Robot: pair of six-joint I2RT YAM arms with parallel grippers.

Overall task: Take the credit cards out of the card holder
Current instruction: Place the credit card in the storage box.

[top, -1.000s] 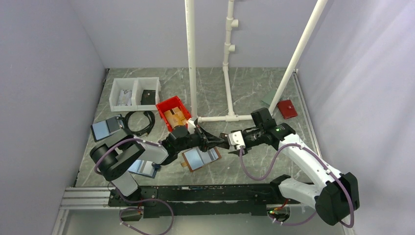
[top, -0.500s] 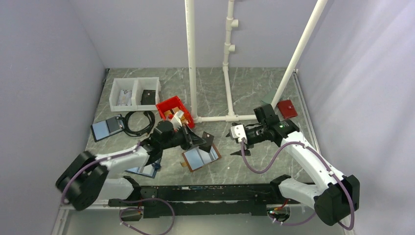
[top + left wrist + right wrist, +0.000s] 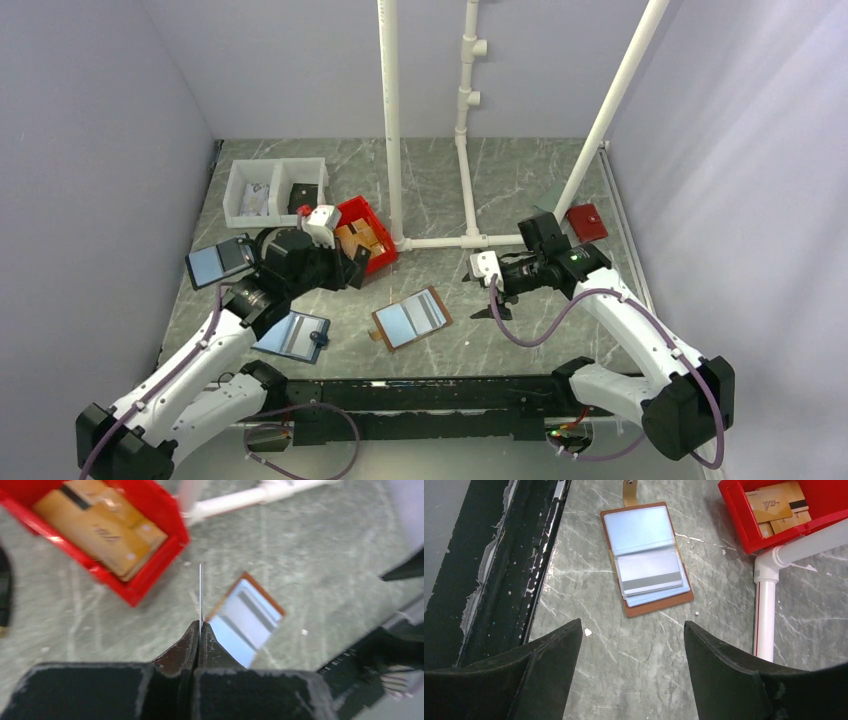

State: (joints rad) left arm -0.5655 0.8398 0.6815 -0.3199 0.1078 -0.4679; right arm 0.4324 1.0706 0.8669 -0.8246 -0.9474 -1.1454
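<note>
Left gripper (image 3: 200,626), clamped on 1 credit card (image 3: 201,592), has swung from centre frame to beside the red bin (image 3: 375,214); right gripper (image 3: 633,625) gapes wide, empty.

Bare desk (image 3: 520,190) rings the holder (image 3: 411,318); bin (image 3: 358,208) and pipe (image 3: 445,241) stand beyond its far side, the rail (image 3: 420,395) along its near side.

LIGHT bright, even, from overhead; soft short shadows on grey marble tabletop (image 3: 500,190) | TOP sharp; paler bands on right wall (image 3: 740,150) | LEFT WRIST motion-blurred: red plastic bin (image 3: 167,522) and open brown leather card holder (image 3: 245,620) smeared, edge-on credit card (image 3: 200,592) crisp | RIGHT WRIST sharp; sheen on holder's clear sleeves; right gripper (image 3: 633,624) dark, little detail
</note>
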